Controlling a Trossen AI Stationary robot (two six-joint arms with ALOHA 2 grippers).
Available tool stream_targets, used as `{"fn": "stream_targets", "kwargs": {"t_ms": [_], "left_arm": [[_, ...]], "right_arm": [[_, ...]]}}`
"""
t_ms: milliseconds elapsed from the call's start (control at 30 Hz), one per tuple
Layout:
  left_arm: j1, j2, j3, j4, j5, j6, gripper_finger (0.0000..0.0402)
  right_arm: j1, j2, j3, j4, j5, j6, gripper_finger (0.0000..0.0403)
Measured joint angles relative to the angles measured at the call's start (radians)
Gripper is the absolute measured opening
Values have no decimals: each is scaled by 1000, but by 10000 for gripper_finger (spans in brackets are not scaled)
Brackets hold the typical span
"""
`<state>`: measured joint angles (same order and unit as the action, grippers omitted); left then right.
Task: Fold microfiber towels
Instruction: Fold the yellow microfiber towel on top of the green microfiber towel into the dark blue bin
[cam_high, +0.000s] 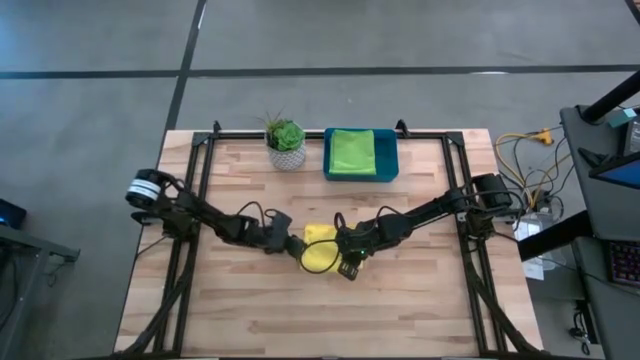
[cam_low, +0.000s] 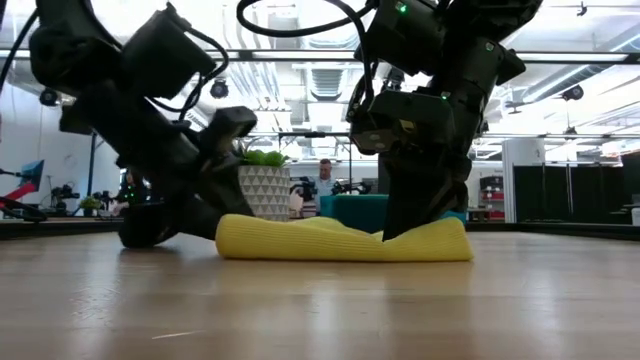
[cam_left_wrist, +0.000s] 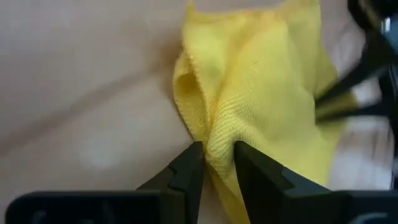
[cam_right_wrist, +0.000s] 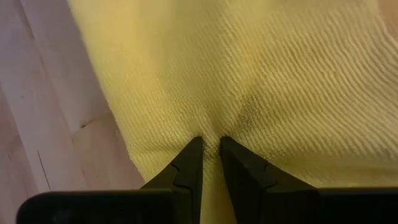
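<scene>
Yellow towel: the soft yellow microfiber towel (cam_high: 319, 247) lies bunched up near the middle of the wooden bench (cam_high: 240, 310), between the two arms. In the low view it is a flat, lumpy roll (cam_low: 340, 240) resting on the wood.

Left claw: the left claw (cam_left_wrist: 217, 163) is down at the towel's left edge. Its two dark fingers are still part open at a raised fold of yellow cloth.

Right claw: the right claw (cam_right_wrist: 211, 155) is at the towel's right side. Its fingers are close together with a small pucker of yellow cloth squeezed between them.

Green towel: a light green folded towel (cam_high: 352, 150) sits in the hard teal-blue plastic tray (cam_high: 389, 160) at the back of the bench, well apart from the claws.

Plant: a small green plant in a white patterned pot (cam_high: 286, 145) stands just beside the tray.

Step now: I think the right claw has hold of the yellow towel and the left claw is about to grip it, so they can spread it or fold it.

What could go wrong:
- The right claw holds only a little bit of cloth. A quick pull could make it slip out.
- The towel is crumpled. If the claws grab two layers and not one, it may fold crooked.
- The two claws are very near each other. If they move together, they could bump.
- If one claw lifts and the other stays low, the towel could twist.
</scene>
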<state>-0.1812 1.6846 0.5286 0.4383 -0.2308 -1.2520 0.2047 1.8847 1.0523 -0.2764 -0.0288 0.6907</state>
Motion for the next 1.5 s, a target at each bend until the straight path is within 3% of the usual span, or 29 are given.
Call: {"fn": "stream_targets", "kwargs": {"t_ms": [133,233,533,733,933,1133,1300,1500], "left_arm": [[13,-3,-1,20,-75,-47,82],[12,-27,-5,14,-74,20,82],[-37,-161,50,24,-126,630,62],[3,-119,71,-224,-138,439,37],[61,-90,79,-128,90,826,48],[120,-96,93,-127,117,1262,85],[193,-54,129,-149,196,1311,112],[243,63,215,-197,379,1311,134]], "right_arm": [[0,0,0,-1,0,0,56],[0,0,0,-1,0,-1,56],[2,-1,-1,-5,2,-7,56],[3,-1,-3,-8,3,-14,56],[2,-2,-9,-5,3,-14,56],[2,-2,-10,-2,3,-19,56],[2,-2,-10,-2,3,-29,56],[2,-1,-10,-2,5,-13,56]]}}
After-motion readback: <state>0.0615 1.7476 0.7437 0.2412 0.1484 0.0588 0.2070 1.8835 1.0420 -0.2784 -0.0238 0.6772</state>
